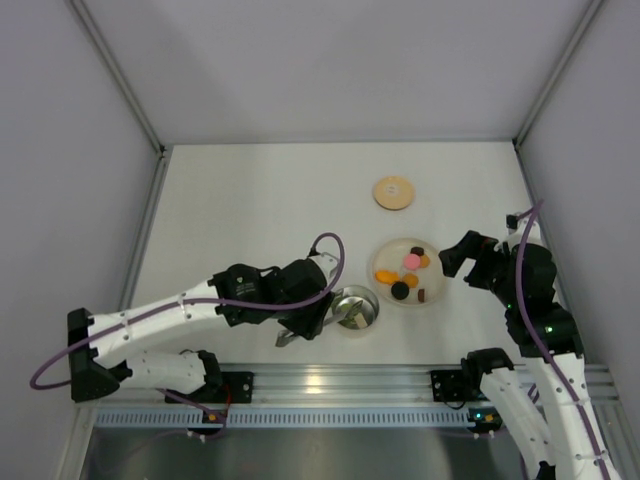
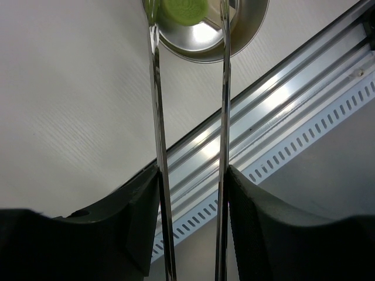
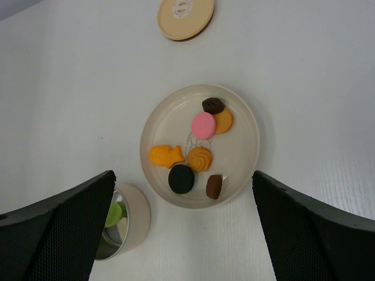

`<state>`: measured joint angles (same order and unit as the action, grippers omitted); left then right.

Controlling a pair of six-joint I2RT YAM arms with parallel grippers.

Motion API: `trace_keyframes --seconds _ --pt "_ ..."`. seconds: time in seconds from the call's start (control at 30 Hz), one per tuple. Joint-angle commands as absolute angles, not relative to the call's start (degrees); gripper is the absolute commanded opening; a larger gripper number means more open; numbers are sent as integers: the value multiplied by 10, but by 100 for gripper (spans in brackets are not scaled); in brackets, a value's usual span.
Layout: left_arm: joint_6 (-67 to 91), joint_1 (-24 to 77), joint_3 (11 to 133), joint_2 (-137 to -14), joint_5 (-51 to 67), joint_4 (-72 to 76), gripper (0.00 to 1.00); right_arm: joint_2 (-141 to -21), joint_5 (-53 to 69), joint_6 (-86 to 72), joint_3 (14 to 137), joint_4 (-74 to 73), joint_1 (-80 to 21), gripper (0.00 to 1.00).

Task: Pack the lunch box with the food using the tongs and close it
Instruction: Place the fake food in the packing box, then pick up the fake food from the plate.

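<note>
The tongs (image 2: pixel 156 117) run as two thin silver arms from my left gripper (image 2: pixel 190 175) up to the lunch box (image 2: pixel 246 32). The black fingers (image 2: pixel 126 222) press on both arms from outside, so the gripper is shut on the tongs. The tong tips stand apart inside the steel box, on either side of a green food piece (image 2: pixel 184 7) lying in it. In the top view the lunch box (image 1: pixel 368 298) sits by my left gripper (image 1: pixel 308 318). Its round tan lid (image 1: pixel 393 192) lies flat, farther back. My right gripper (image 1: pixel 462 268) is open and empty beside the plate.
A cream plate (image 3: pixel 243 149) holds several food pieces: a pink disc (image 3: pixel 203 125), an orange fish (image 3: pixel 166 156), a black round (image 3: pixel 181 178), two brown bits and two orange rounds. An aluminium rail (image 1: pixel 340 382) runs along the table's near edge. Grey walls enclose three sides.
</note>
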<state>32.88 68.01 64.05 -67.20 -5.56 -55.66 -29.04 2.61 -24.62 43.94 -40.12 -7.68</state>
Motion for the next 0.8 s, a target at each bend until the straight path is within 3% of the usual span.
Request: trace_keyframes --seconds 0.0,0.37,0.77 --pt "325 684 659 -676 -57 -531 52 -293 20 -243 447 -391 -69 99" --pt "308 686 763 -717 -66 -527 52 -294 24 -244 447 -387 -69 99" --pt "264 676 959 -924 -131 -498 54 -293 27 -244 457 -395 -69 100"
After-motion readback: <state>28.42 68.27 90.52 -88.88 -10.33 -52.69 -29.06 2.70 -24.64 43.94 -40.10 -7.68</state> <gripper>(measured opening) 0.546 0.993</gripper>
